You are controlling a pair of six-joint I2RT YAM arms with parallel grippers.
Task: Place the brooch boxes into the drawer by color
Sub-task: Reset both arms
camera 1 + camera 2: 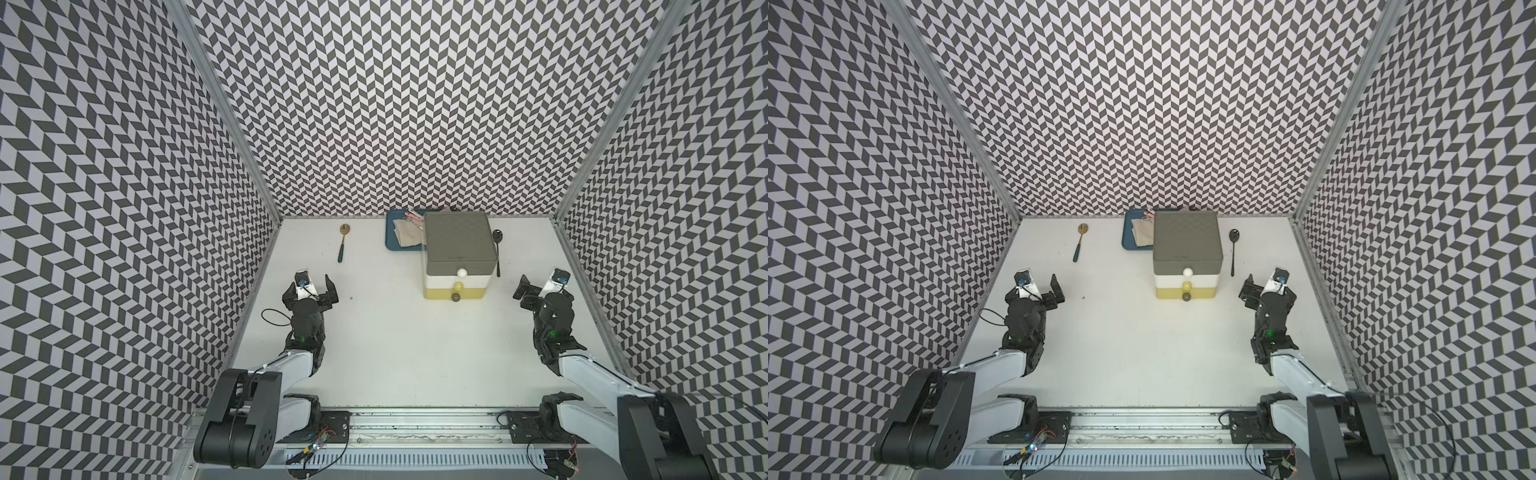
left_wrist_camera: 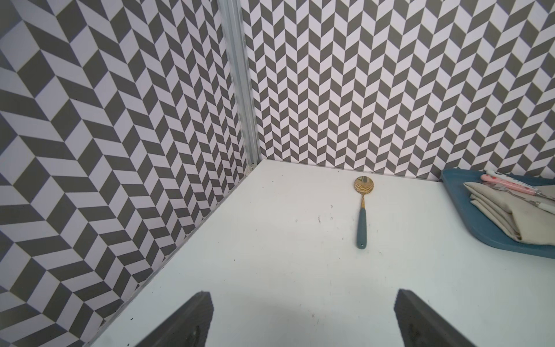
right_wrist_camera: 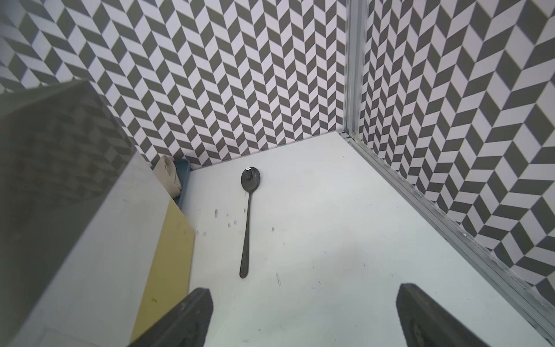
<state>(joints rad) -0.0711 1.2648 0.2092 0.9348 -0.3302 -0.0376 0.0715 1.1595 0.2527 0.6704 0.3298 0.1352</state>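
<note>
Both my left gripper (image 1: 309, 287) and right gripper (image 1: 540, 286) gape empty; the drawer (image 1: 457, 245) stands shut, no brooch boxes in sight; sorting looks done to me.

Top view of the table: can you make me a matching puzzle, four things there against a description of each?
Things:
1 gold spoon
2 black spoon
3 blue tray
4 drawer chest

Descriptions:
A holds a folded cloth
B grey, white and yellow tiers
C lies ahead of the left gripper
D lies beside the drawer chest, ahead of the right gripper

Pairs: 1-C, 2-D, 3-A, 4-B.
</note>
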